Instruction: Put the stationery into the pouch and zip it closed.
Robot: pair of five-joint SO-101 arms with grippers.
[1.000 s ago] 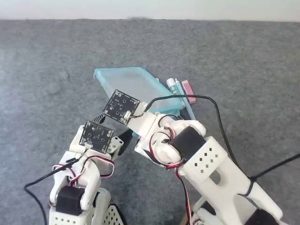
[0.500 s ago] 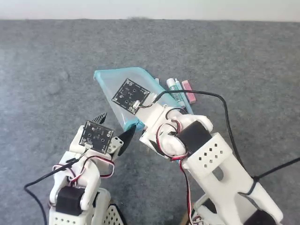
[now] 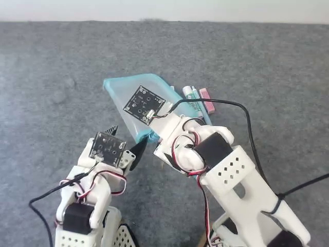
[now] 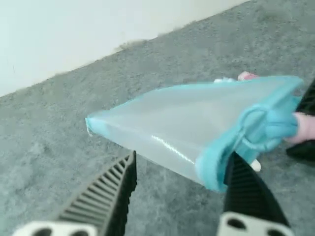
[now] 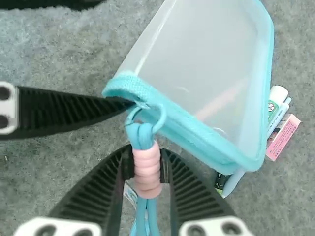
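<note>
A translucent teal pouch (image 3: 126, 91) lies on the grey carpet, its near corner (image 5: 123, 89) lifted. In the right wrist view my right gripper (image 5: 146, 153) is shut on the zipper pull, a pink bead (image 5: 146, 169) on a teal cord at that corner. My left gripper (image 4: 183, 157) is open just in front of the same corner (image 4: 212, 167). One of its black fingers (image 5: 64, 118) touches the corner's edge. A white and green pen (image 3: 193, 96) and a pink eraser (image 3: 206, 100) lie outside, against the pouch's right side. Something pinkish shows faintly through the pouch wall.
Grey carpet (image 3: 267, 67) stretches all round, with a pale wall (image 4: 59, 29) behind it. A black cable (image 3: 241, 128) loops over the right arm (image 3: 231, 175). The left arm's base (image 3: 82, 216) stands at the near left.
The right arm's wrist shifted slightly forward and to the right over the pouch, and the pouch's near corner came more fully into sight. The left arm barely moved.
</note>
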